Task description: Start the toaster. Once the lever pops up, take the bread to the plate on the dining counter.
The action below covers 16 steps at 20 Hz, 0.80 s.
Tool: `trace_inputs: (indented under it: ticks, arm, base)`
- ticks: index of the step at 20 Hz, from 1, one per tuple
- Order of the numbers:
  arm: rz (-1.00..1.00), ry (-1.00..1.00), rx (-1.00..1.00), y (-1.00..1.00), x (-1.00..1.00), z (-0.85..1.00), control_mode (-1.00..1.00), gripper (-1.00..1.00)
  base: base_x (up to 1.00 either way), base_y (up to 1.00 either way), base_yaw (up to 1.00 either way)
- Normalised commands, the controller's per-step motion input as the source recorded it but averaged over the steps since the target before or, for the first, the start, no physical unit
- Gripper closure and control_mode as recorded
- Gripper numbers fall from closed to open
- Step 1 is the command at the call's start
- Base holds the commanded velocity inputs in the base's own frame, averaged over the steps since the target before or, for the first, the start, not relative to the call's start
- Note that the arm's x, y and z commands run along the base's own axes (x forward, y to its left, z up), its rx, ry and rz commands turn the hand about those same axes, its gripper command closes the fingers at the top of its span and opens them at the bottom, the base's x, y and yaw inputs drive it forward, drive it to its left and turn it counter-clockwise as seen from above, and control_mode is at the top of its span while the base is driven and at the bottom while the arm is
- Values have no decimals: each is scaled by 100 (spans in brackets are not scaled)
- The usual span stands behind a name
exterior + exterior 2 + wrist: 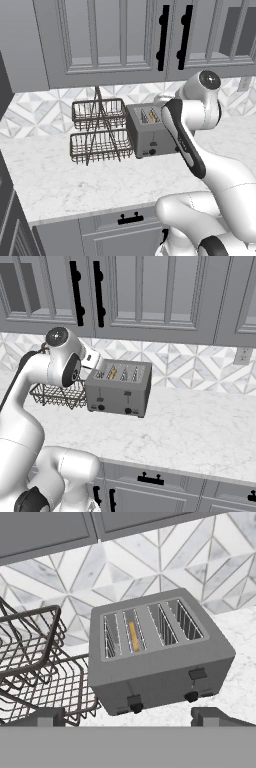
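Toaster [159, 653] on the worktop [240, 632] dead ahead at twelve o'clock of the released, empty end effector [131, 716], long axis running nine to three, bread [133, 636] edge-on in the second slot, levers facing the fingertips [212, 714].

Kitchen: marble counter [75, 180], tiled backsplash [190, 363], grey cabinets [150, 296].

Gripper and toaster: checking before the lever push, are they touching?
Apart. In the hand view the open gripper sits short of the toaster, front face visible between.
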Motion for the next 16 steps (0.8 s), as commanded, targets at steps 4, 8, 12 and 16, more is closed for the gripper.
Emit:
trace_inputs:
  ticks: [4, 8, 12, 16]
  arm:
    - [0, 0, 0, 0, 0, 0, -100, -100]
    - [0, 0, 0, 0, 0, 0, -100, -100]
    - [0, 0, 0, 0, 0, 0, -100, -100]
    - [0, 0, 0, 0, 0, 0, -100, -100]
  base:
    - [0, 0, 0]
    - [0, 0, 0]
    - [0, 0, 0]
    - [0, 0, 0]
